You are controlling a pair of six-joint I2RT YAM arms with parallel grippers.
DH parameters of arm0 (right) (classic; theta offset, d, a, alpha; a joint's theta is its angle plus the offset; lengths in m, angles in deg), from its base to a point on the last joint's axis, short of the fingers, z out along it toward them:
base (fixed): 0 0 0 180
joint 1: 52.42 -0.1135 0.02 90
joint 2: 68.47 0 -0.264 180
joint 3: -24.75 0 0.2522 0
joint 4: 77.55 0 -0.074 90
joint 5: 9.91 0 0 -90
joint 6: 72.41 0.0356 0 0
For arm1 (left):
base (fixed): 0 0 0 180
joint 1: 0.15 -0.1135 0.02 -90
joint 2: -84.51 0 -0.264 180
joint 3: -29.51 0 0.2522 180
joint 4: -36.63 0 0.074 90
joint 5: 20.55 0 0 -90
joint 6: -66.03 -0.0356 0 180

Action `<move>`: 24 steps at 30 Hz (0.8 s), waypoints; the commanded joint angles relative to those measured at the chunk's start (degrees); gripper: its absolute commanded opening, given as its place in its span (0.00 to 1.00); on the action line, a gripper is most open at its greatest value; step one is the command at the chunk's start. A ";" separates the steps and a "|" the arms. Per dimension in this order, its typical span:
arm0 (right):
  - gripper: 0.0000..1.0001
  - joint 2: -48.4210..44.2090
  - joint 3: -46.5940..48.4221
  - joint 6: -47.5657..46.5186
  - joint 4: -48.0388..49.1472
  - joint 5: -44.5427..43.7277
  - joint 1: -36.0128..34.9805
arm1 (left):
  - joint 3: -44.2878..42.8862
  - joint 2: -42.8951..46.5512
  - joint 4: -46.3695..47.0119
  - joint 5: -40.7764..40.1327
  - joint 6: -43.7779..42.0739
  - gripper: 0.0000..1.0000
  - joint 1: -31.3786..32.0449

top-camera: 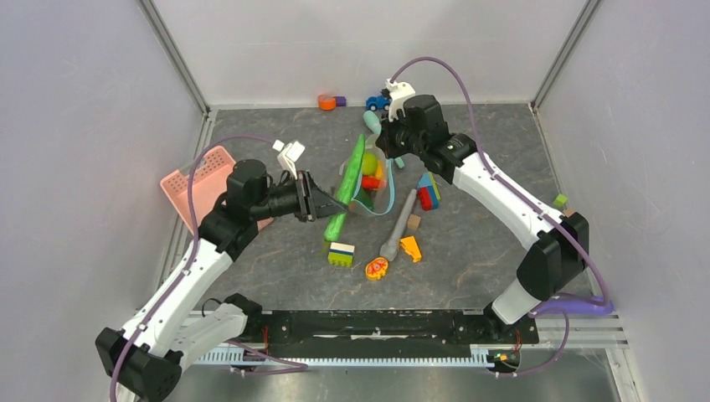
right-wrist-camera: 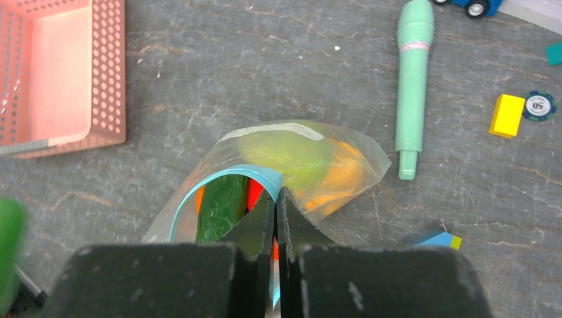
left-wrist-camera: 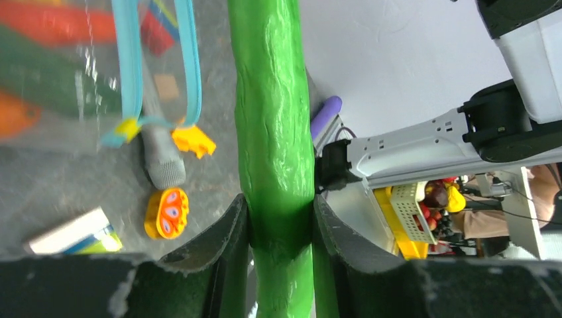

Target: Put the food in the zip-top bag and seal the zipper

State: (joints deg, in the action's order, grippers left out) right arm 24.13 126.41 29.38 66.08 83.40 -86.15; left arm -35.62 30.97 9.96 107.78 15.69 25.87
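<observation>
My left gripper is clamped across a long green vegetable. The jaws are narrowed to its width and grip it low, so most of its length sticks out past the fingertips. My right gripper is pinched fully shut on the rim of the zip-top bag, right at the teal zipper, holding that edge up so the mouth gapes. The bag sits mid-table, toward the far edge, with red, yellow, orange and green food inside.

What the coming move turns on: the vegetable stands just beside the bag's left side — whether it touches I cannot tell. Its long axis runs roughly from the near edge to the far edge, so it seems to lie alongside the mouth rather than pointing into it. The left arm carries it, so I judge it must swing the free tip rightward — into the zipper's loop — before releasing. The zipper is not yet sealed.
</observation>
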 commanded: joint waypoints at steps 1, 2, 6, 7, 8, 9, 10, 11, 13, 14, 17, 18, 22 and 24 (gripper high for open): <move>0.00 -3.84 -3.26 3.88 9.94 -5.52 -0.20 | -2.65 3.36 -13.64 1.51 4.90 0.02 0.52; 0.00 -3.99 -3.77 4.14 10.85 -6.15 -0.59 | -3.36 3.14 -16.16 1.99 4.90 0.02 0.53; 0.00 -4.41 -4.75 4.20 12.51 -10.20 -2.67 | -3.06 2.58 -18.91 7.08 8.33 0.02 0.79; 0.00 -4.52 -4.88 4.40 12.74 -11.48 -3.11 | -2.94 2.59 -19.43 7.76 8.90 0.02 0.92; 0.00 -4.62 -5.12 4.64 12.96 -12.75 -3.54 | -2.78 2.58 -19.99 8.14 9.03 0.02 1.05; 0.00 -4.84 -5.38 4.92 13.31 -13.52 -3.99 | -2.72 2.57 -20.57 8.02 9.01 0.02 1.05; 0.00 -5.14 -5.83 5.33 13.62 -14.50 -4.30 | -2.60 2.37 -21.16 7.76 9.09 0.02 1.05; 0.00 -5.34 -6.17 5.75 14.00 -15.05 -4.72 | -2.46 2.07 -21.00 7.73 9.35 0.02 1.06; 0.00 -5.66 -6.91 6.20 14.67 -15.97 -5.56 | -2.18 1.71 -19.45 7.41 10.48 0.02 1.27; 0.00 -5.70 -7.03 6.33 14.79 -16.51 -6.01 | -2.02 1.68 -18.28 6.70 11.23 0.02 1.38; 0.00 -5.74 -7.04 6.29 14.67 -17.89 -7.65 | -1.64 1.51 -15.17 5.03 12.66 0.02 1.73; 0.00 -5.75 -6.96 6.23 14.57 -18.18 -8.14 | -1.54 1.06 -14.49 4.85 12.95 0.02 1.83; 0.00 -6.50 -7.33 6.18 14.40 -18.64 -9.29 | -1.62 -1.64 -13.51 3.25 13.42 0.02 2.78; 0.00 -7.11 -7.83 6.10 14.42 -18.33 -9.80 | -1.72 -2.50 -13.46 0.04 13.51 0.02 2.97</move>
State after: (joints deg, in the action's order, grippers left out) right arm 20.61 119.15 34.82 76.20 66.79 -94.94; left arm -36.78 30.32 -6.45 111.45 26.57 28.10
